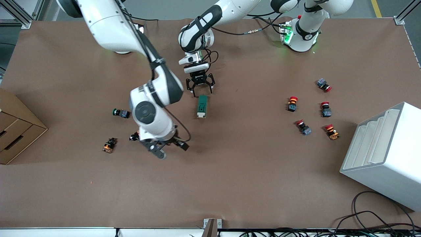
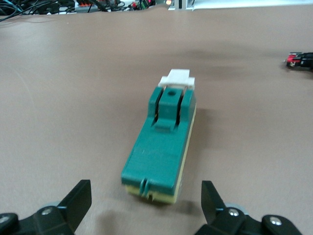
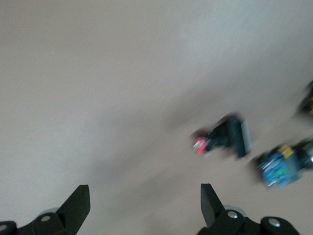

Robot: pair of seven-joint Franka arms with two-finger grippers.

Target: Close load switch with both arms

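Load switch (image 1: 202, 106): dark-green elongated plastic block on a cream base, white lever piece at the end nearer the front camera. It lies flat on the brown table (image 1: 250, 164), long axis running away from the left gripper.

Left gripper (image 1: 200, 86): jaws spread wide, empty, hovering just over the switch's end opposite the lever. In the left wrist view the left gripper (image 2: 146, 205) frames the block's green end squarely between its black fingertips (image 2: 78, 198), with clearance on both flanks.

Right gripper (image 1: 166, 148): jaws wide, holding nothing, well above bare table off to the switch's side, toward the right arm's end. Red-capped push button (image 3: 222, 137) lies near it, untouched.

Step in hand, as I judge it: left arm descends to pinch the body by its long sides. Keep centred and low, clear of the hinge slot, so the block stays put while the right arm comes across to the lever. Risk: the light block skids if one finger lands first.
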